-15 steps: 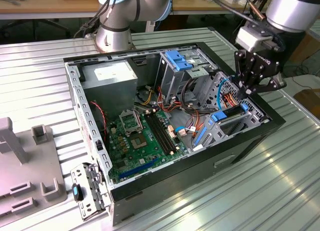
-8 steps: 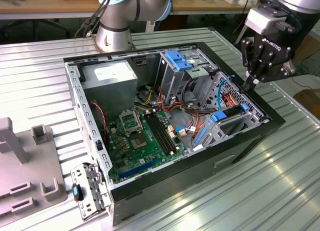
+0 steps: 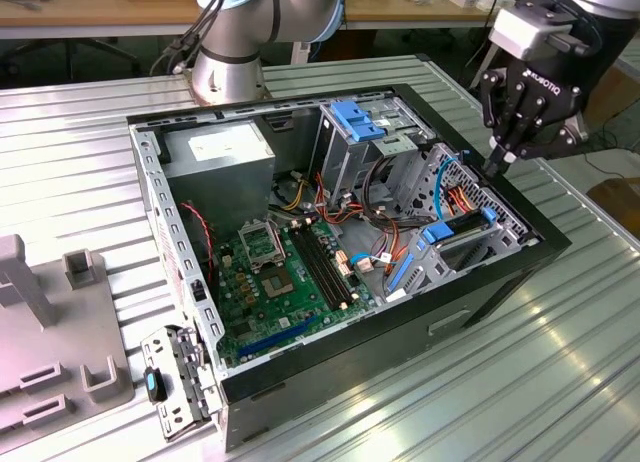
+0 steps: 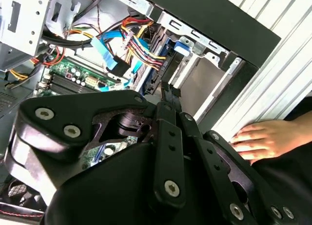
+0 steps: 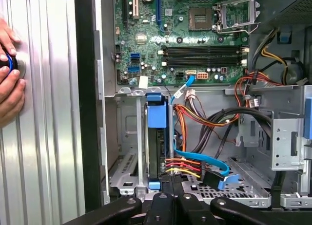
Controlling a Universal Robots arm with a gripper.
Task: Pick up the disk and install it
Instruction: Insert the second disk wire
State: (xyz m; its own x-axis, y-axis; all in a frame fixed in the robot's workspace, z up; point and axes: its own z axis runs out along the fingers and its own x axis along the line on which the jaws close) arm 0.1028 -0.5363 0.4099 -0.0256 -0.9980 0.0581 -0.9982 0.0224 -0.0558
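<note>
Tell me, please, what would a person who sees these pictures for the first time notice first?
First, the open computer case lying on the ribbed metal table, its green motherboard exposed. Next, the black gripper hanging above the case's edge at the exterior view's right, over the disk in its blue carrier, which stands in the drive bay. In the first wrist view, a person's hand rests on the table beside the case.

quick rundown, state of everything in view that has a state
black desktop computer case: lying on its side, side panel off, interior exposed
dark-grey hard drive in a bright blue plastic carrier: seated edge-on in the drive cage
black robot gripper: shut, empty, above the case's edge near the drive cage
processor socket on the green motherboard: empty
person's hand: resting on the ribbed metal table
</note>
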